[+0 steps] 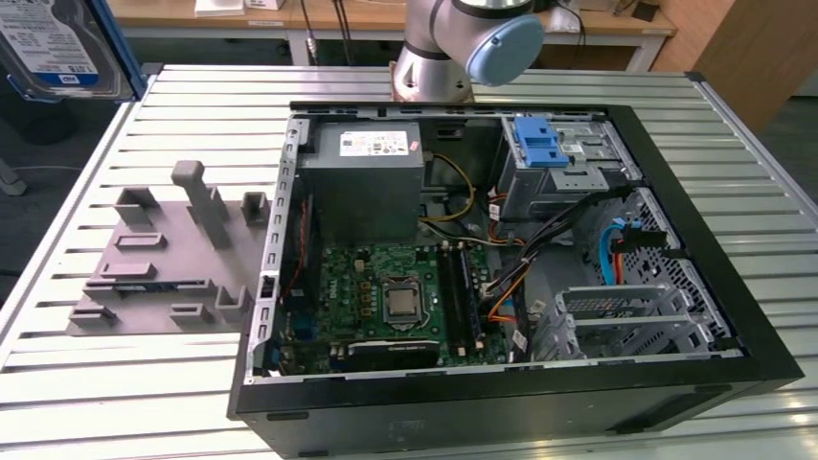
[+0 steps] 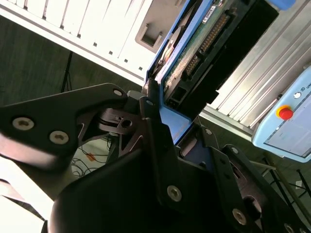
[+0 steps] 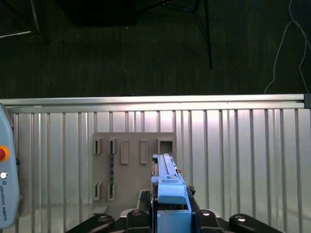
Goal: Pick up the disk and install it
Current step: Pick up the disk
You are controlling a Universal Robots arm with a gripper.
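We are mid-carry: the disk, a flat silver-grey hard drive with a white-and-blue label in a blue plastic carrier, hangs in the exterior view's upper left corner, well apart from the open black computer case on the ribbed aluminium surface. At the bottom centre of the first wrist view the black end effector is clamped on its carrier. Installing, we judge, calls for squaring it with the empty silver metal drive cage at the case's lower right.
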